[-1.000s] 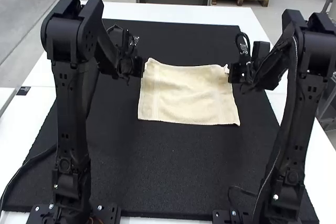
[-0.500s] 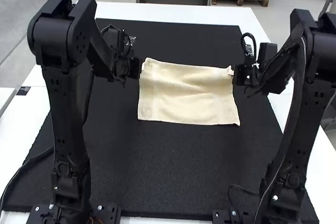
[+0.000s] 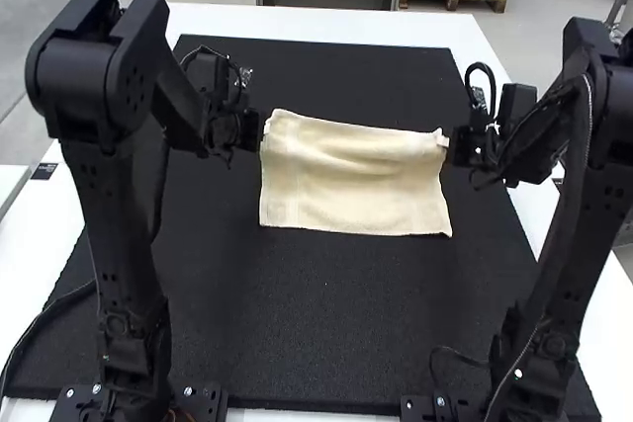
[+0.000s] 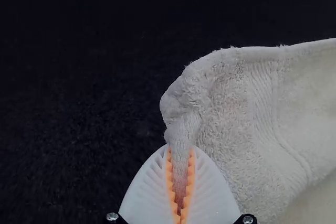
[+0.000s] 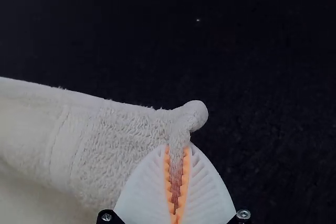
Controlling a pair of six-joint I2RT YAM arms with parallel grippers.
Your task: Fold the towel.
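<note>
Change: right gripper has moved outward and a bit toward the arm bases over the last second, taking its far corner of the towel with it. Left gripper has also gone slightly outward. Near edge hasn't shifted. Far edge now looks straighter between the two, with a soft crosswise ridge just below it.

Grip: both clamped on towel, each with a bunched bit of a far corner pinched between orange pads. Looks secure both sides, though the bite is small.

Meaning: reads as tensioning before the far edge comes over toward the near one. Fold not made yet, I'd say. Next move wants both corners lifted and brought over together; if one leads, the fold goes skew. More outward pull could slip a corner or drag the towel.

Around: towel sits mid mat, near edge flat on it. Mat is on a white table. Left arm and right arm flank the work. Thin cable runs over the mat by the left arm, probably no snag
</note>
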